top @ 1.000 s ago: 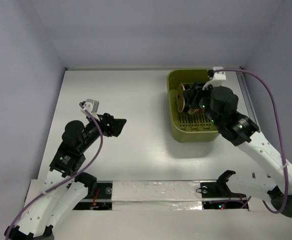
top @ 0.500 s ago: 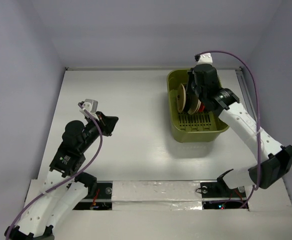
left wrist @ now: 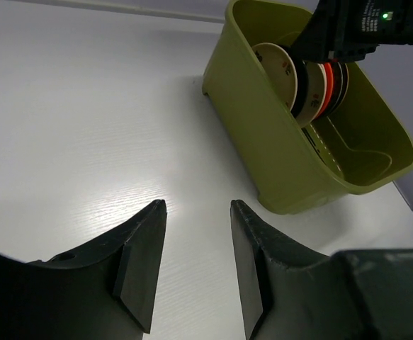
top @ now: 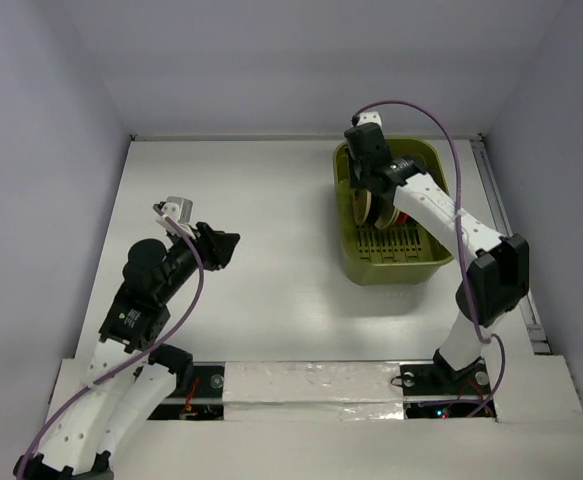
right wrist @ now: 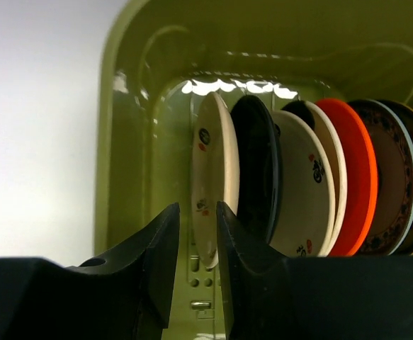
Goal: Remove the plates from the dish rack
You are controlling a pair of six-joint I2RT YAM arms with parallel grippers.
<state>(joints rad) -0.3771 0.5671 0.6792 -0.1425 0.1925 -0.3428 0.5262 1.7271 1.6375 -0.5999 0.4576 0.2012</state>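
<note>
- My right gripper [right wrist: 197, 212] hung over the left end of the dish rack [top: 391, 272]. Its fingers were parted by a narrow gap and clasped nothing.
- The rack sat on the far right part of the white table [top: 271, 180].
- Seven plates [top: 376, 200] stood on edge in a row inside the rack.
- From the right wrist camera, left to right, I saw a beige plate [right wrist: 210, 188], a black plate [right wrist: 257, 170], two more beige plates [right wrist: 302, 195], an orange plate [right wrist: 353, 184] and two patterned plates [right wrist: 392, 188].
- The first beige plate's rim showed just beyond the gap between the fingers.
- My left gripper [left wrist: 197, 209] hung over bare table, well apart from the rack, its jaws spread wide and empty.
</note>
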